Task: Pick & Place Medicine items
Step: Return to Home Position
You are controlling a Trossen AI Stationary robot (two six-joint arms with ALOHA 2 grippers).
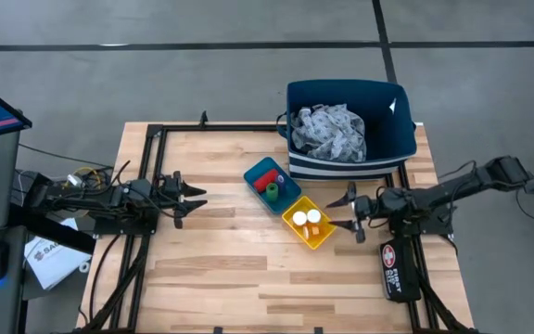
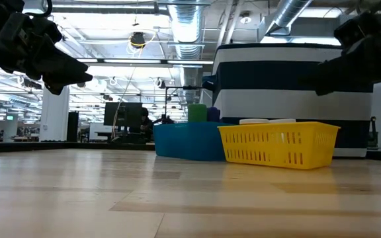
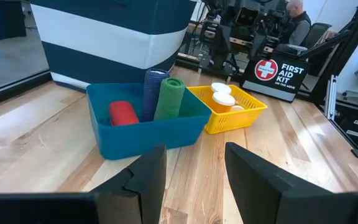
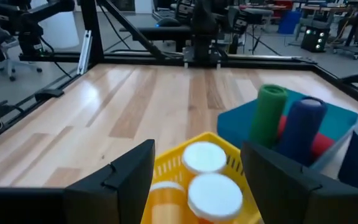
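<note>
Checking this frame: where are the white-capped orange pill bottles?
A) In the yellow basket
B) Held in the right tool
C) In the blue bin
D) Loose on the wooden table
A: the white-capped orange pill bottles stand inside the yellow basket, and the right tool beside it is open and holds nothing.

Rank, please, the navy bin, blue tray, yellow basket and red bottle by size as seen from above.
Navy bin, largest.
Blue tray and yellow basket look about equal, so unranked.
Red bottle, smallest.
</note>
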